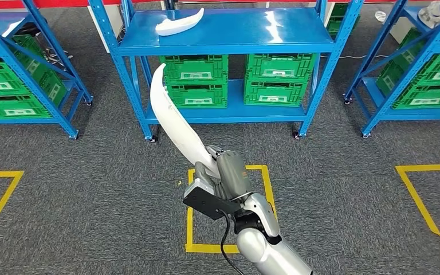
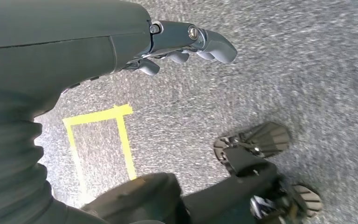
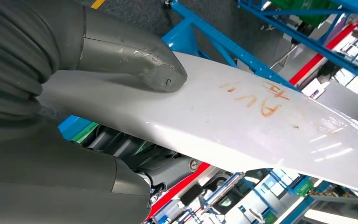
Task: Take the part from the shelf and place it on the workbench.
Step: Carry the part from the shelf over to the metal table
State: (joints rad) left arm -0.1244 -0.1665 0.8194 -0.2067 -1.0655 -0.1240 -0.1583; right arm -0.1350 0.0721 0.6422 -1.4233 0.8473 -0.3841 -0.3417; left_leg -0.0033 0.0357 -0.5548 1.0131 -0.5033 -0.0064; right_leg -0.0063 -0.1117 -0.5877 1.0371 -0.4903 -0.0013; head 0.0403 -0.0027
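Bright, even indoor light with glare on glossy surfaces

White streaks of glare lie on the glossy blue metal shelf (image 1: 223, 31) top and along the long curved white plastic part (image 3: 242, 126) in the right wrist view. The grey speckled carpet floor (image 2: 270, 88) smears with motion blur in the left wrist view. Shadows are soft; the head view stays sharp.

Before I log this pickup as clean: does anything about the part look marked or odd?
Yes. The white part held in the right hand carries orange scrawled marks on its glossy face, clear in the right wrist view. A second white part lies on the blue shelf.
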